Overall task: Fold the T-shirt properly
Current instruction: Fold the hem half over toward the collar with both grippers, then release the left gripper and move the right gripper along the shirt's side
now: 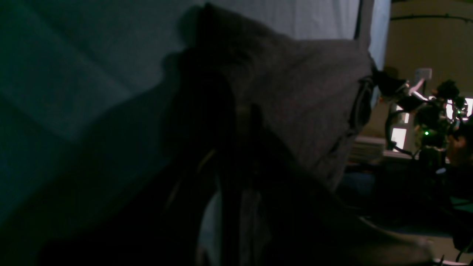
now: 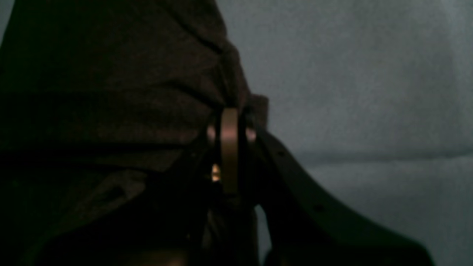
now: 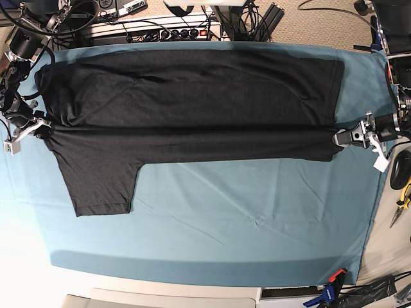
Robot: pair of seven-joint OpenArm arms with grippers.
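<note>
The black T-shirt [image 3: 192, 102] lies spread across the teal cloth, pulled taut along a horizontal crease between both grippers. One short sleeve [image 3: 103, 186] points toward the near left. In the base view my left gripper [image 3: 339, 136] is at the shirt's right edge, shut on the fabric. At the left edge my right gripper [image 3: 43, 128] is also shut on the fabric. The left wrist view shows dark T-shirt [image 1: 303, 96] cloth bunched over the left gripper [image 1: 236, 125]. In the right wrist view the T-shirt [image 2: 111, 85] gathers into the closed right gripper [image 2: 230, 125].
A teal cloth sheet [image 3: 244, 224] covers the table. Cables and a power strip [image 3: 160, 29] lie behind the far edge. Hand tools [image 3: 401, 199] sit off the right side. A clamp [image 3: 331, 292] grips the sheet at the near right corner.
</note>
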